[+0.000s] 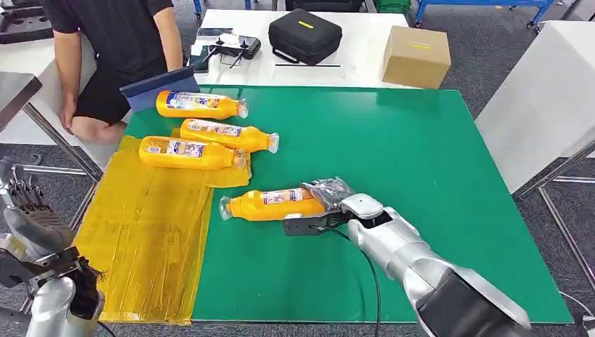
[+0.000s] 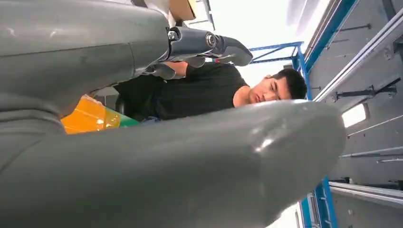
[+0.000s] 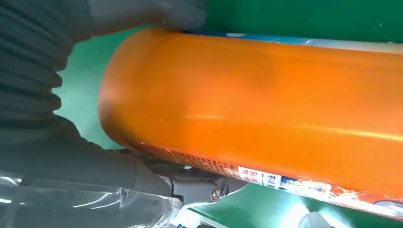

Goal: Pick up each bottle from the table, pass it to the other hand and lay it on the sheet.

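An orange bottle lies on its side on the green mat, cap pointing left. My right hand grips its base end; in the right wrist view the thumb and fingers wrap around the orange bottle. Three more orange bottles lie at the back left: one on the mat, one at the edge of the yellow sheet, one on the sheet. My left hand hangs off the table's left side, fingers apart and holding nothing.
A person in a black shirt sits at the back left corner, also seen as the person in the left wrist view. Behind the mat a white table carries a black case and a cardboard box. A blue flat tool lies beside the farthest bottle.
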